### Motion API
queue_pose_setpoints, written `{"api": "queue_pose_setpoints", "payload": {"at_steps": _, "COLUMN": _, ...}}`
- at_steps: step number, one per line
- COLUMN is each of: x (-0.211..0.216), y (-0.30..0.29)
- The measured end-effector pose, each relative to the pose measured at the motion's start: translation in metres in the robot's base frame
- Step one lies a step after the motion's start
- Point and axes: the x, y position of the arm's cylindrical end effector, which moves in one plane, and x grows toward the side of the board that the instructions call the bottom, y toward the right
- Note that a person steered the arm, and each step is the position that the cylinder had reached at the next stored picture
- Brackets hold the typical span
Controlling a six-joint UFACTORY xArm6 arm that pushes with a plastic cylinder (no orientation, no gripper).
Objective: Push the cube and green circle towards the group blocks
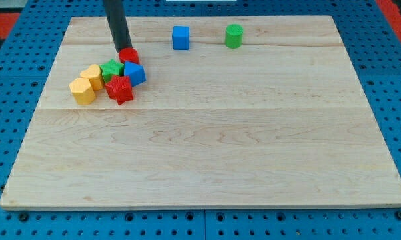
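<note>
on wooden board (207, 133): my tip (122, 51)

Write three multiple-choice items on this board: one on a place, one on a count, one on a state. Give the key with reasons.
1. Where does the blue cube stand?
A. near the view's top edge, left of the green cylinder
B. inside the cluster
C. at the view's bottom right

2. How many blocks make up the cluster at the view's left?
A. three
B. six
C. nine

3. Where is my tip?
A. against the blue cube
B. over bare wood at the view's bottom
C. at the red cylinder on the cluster's upper edge

Key: 1 A, the cube sits apart at the top beside the green cylinder. 2 B, two yellow blocks, green star, red cylinder, blue block and red star. 3 C, the rod ends right at that red cylinder.
</note>
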Motion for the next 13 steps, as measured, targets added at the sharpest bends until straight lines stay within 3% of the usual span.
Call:
{"api": "queue_pose_setpoints", "payload": {"at_steps": 2, "x": 0.018, "y": 0.157}}
{"api": "queue_pose_setpoints", "payload": {"at_steps": 3, "x": -0.012, "y": 0.271}}
{"api": "queue_pose_setpoints", "payload": {"at_steps": 4, "x": -0.057, "y": 0.262}}
{"api": "queue_pose_setpoints", "payload": {"at_steps": 6, "x": -0.031, "y": 0.108}}
{"api": "queue_pose_setpoints", "payload": {"at_steps": 8, "x": 0.000, "y": 0.089}}
{"api": "queue_pose_setpoints", "payload": {"at_steps": 10, "x": -0.071, "y": 0.116}}
{"api": "queue_pose_setpoints", "payload": {"at_steps": 11, "x": -0.073, "y": 0.034}}
{"api": "queue_pose_setpoints", "payload": {"at_steps": 12, "x": -0.028, "y": 0.020}}
{"api": "queue_pose_setpoints", "payload": {"at_steps": 13, "x": -0.069, "y": 0.015}}
